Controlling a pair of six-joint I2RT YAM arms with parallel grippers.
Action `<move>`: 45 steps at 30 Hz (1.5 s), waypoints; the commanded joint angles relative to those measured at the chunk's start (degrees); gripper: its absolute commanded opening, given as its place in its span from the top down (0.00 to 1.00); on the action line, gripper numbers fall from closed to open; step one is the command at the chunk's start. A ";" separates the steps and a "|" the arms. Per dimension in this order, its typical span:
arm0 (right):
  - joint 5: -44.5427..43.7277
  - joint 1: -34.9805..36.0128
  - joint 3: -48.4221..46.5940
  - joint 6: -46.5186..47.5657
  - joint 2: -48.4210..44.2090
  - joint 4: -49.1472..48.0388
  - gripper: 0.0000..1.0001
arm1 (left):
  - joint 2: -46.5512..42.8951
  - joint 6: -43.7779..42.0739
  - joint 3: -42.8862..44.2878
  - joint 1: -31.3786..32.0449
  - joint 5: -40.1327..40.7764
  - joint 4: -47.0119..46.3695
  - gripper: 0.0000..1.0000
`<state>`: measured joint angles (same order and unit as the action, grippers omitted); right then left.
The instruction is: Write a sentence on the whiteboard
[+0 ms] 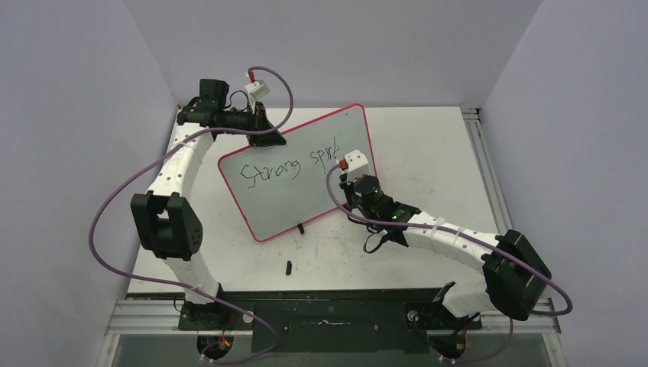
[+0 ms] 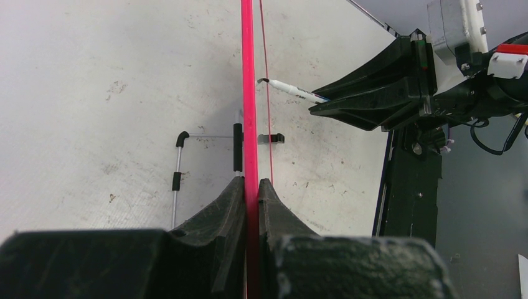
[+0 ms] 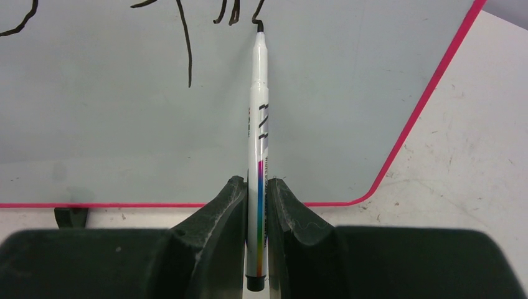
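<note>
– While the right gripper (image 3: 255, 187) pinches that marker (image 3: 258, 124), where does the tip sit?

– On the whiteboard (image 3: 348, 93). In the right wrist view the black tip touches the pale glossy surface at the foot of a short stroke. The white barrel, with its rainbow stripe, runs straight back between the two fingers, and they are pressed tight against it on both sides.

– And where is the board on the bench?

– Seen from above, it is in the middle of the white table (image 1: 428, 153), between the two arms and turned askew, so its long edges run from the left towards the far right. The pink-red rim shows all the way round. A small black foot (image 1: 301, 228) pokes out at the near edge. Another small black piece (image 1: 289, 267) lies apart from it on the tabletop, closer to the arm bases.

– What about the left gripper (image 2: 250, 184)?

– Its jaws are closed on the board's rim, at the far long edge. Its own camera sees the board edge-on, as a pink line rising from between the fingers. Beyond that line, the other arm's fingers and the marker are in view.

– Can you read the sentence (image 1: 286, 164)?

– Partly. One line of thin black script crosses the board: "Strong", then "spir". The end of that word shows just left of the right wrist's white camera housing, but I cannot tell the last letters.
</note>
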<state>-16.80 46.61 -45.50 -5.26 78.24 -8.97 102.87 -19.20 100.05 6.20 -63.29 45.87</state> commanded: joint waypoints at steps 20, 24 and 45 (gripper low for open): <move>-4.64 -0.70 -4.47 1.85 -2.56 -1.79 0.95 | -0.31 -2.16 -2.76 1.66 -1.69 7.66 1.00; -4.23 -1.21 -4.77 1.84 -1.40 -2.43 0.95 | -0.22 -2.15 -2.76 1.64 -1.66 7.66 1.00; -2.53 -2.38 -1.18 -0.59 -0.87 -1.33 0.95 | -0.26 -2.16 -2.74 1.63 -1.66 7.66 1.00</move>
<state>-19.92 44.60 -47.90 -4.12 78.46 -9.43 102.76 -19.40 99.98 6.20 -63.44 45.95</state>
